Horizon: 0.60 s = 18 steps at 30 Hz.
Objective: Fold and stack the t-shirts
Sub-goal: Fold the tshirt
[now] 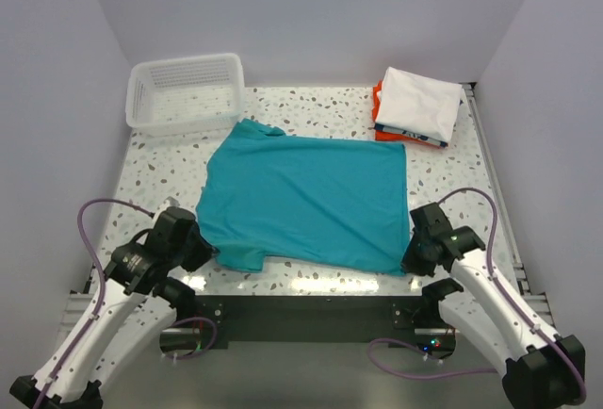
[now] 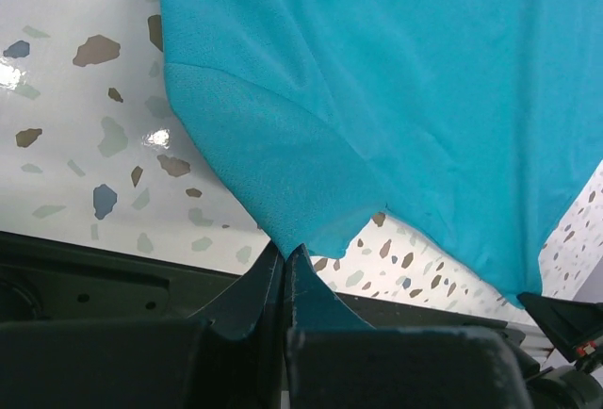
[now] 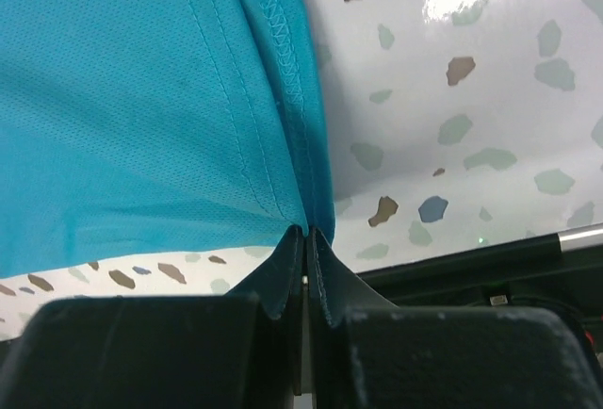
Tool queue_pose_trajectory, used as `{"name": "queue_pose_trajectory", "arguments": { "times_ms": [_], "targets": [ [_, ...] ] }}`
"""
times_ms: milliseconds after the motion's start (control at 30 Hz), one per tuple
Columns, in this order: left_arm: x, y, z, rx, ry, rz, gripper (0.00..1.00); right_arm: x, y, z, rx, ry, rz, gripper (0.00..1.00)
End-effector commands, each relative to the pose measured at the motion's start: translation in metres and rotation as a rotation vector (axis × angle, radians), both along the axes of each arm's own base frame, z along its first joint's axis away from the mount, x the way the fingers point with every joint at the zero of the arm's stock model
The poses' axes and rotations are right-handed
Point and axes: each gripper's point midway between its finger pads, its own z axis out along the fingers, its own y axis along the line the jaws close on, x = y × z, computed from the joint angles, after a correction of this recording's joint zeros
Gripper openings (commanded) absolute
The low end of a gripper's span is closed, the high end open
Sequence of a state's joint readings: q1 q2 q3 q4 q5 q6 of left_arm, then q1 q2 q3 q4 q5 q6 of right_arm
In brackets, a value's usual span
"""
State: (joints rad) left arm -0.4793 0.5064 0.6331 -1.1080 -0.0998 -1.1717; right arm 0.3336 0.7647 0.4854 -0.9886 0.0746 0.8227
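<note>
Teal t-shirt (image 1: 306,202) | wrist views: fingers (image 2: 250,310) pinching edge | top only: folded stack (image 1: 419,103)

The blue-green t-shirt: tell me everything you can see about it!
The teal t-shirt is plain, short-sleeved, fine-knit cloth with a stitched hem. It lies spread nearly flat on the speckled table, collar toward the far left. The left pincer pinches its near sleeve; the right pincer pinches its near hem corner.

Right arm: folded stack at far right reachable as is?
Probably not yet: right gripper is shut on the teal t-shirt hem. Past that, nothing blocks the folded stack.
</note>
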Motion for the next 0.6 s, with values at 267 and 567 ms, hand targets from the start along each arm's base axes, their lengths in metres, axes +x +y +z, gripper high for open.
{"name": "queue_pose_trajectory", "arguments": {
  "times_ms": [267, 567],
  "targets": [
    [0.002, -0.002, 0.011, -0.023, -0.011, 0.025, 0.00, -0.007, 0.001, 0.020, 0.010, 0.014, 0.028, 0.00],
    [0.036, -0.010, 0.029, 0.017, -0.076, 0.003, 0.00, 0.032, 0.017, 0.033, 0.040, -0.059, 0.088, 0.00]
  ]
}}
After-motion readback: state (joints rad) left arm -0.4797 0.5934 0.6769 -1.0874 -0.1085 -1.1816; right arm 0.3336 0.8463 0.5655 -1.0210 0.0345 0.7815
